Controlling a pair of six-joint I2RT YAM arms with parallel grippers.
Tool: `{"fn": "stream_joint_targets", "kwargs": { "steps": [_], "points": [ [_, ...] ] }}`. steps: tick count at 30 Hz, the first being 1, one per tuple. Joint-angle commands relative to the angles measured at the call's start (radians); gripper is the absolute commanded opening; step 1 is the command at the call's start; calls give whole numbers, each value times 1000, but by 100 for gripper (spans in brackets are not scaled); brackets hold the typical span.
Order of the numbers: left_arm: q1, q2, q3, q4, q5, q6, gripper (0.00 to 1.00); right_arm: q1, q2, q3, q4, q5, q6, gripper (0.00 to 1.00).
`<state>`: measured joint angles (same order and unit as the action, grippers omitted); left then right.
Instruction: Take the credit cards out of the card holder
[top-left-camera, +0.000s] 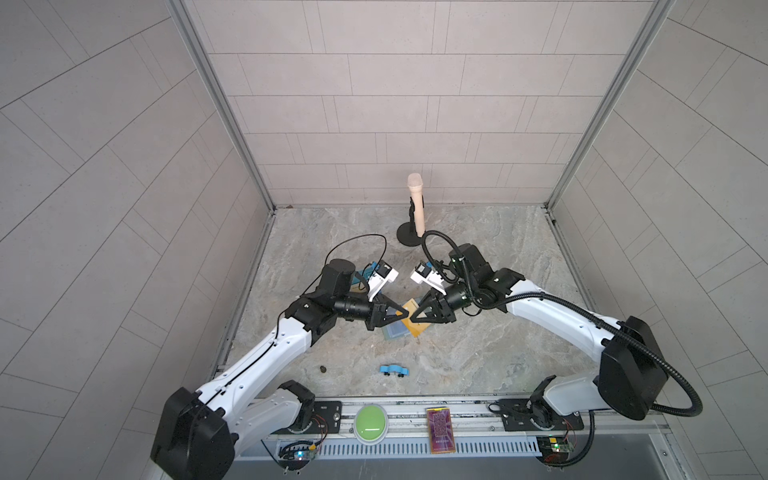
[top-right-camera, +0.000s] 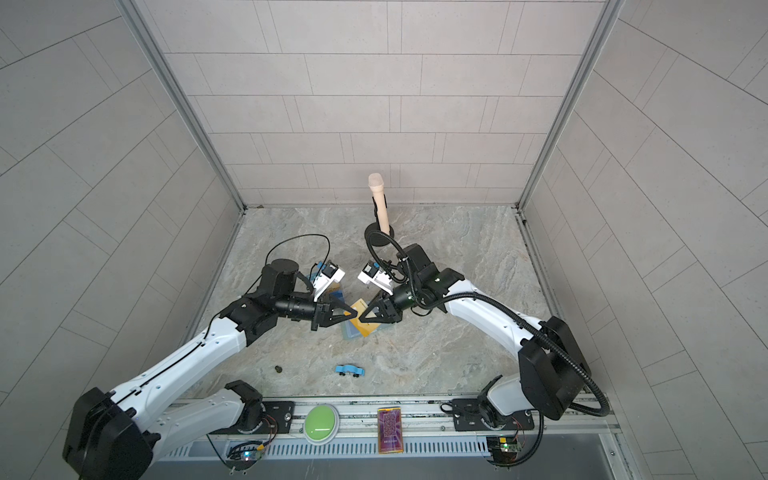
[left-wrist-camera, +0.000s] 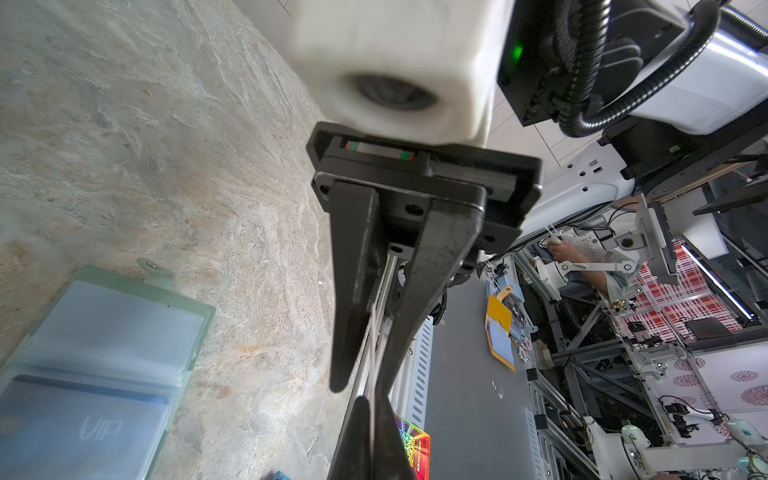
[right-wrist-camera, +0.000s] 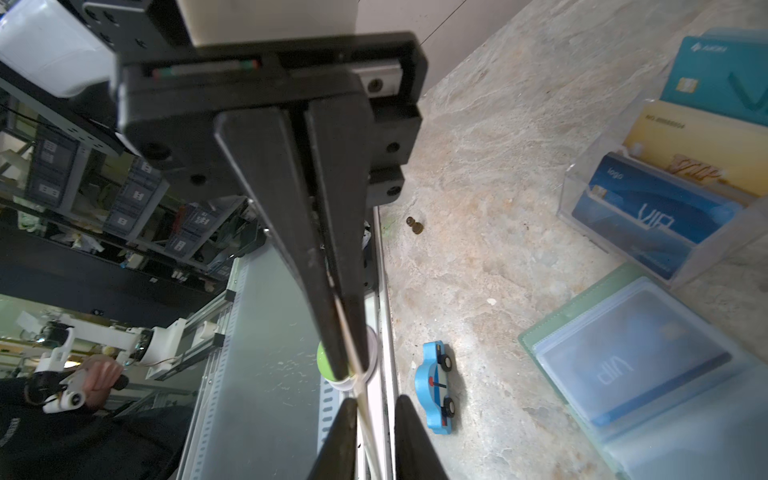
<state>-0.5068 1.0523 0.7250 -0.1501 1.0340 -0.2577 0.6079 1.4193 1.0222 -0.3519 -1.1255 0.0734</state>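
The card holder (left-wrist-camera: 137, 291), mint-green, lies open near the middle of the marbled desk (top-left-camera: 478, 340), clear sleeves upward; a blue "VIP" card (right-wrist-camera: 623, 365) shows inside one sleeve. Above it a tan credit card (top-left-camera: 417, 325) stands on edge between the two arms. Left end effector (right-wrist-camera: 351, 368): fingers pressed together, pinching one end of the credit card. Right end effector (right-wrist-camera: 374, 399): fingers spread, the card's other end between them. A clear tiered stand (right-wrist-camera: 570, 191) with cards sits just beside the holder. A blue toy car (top-left-camera: 393, 369) lies nearer the front edge, and a microphone (top-left-camera: 417, 203) stands upright at the rear.
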Motion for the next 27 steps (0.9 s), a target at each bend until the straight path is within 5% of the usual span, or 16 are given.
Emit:
{"fn": "stream_joint_targets", "kwargs": {
  "steps": [1,8,12,16,27],
  "points": [
    [-2,-35,-8,91,-40,-45,0,-13,-36,-20,49,54,25,34],
    [-2,-54,-66,287,-193,-194,0,-46,-149,-197,518,153,392,64],
    [-2,-78,-85,325,-350,-246,0,-57,-185,-273,695,300,577,67],
    [-2,-123,-133,467,-416,-325,0,-57,-154,-378,1061,381,810,69],
    [-2,-198,-174,619,-482,-420,0,-30,-58,-341,1333,341,973,65]
  ]
}}
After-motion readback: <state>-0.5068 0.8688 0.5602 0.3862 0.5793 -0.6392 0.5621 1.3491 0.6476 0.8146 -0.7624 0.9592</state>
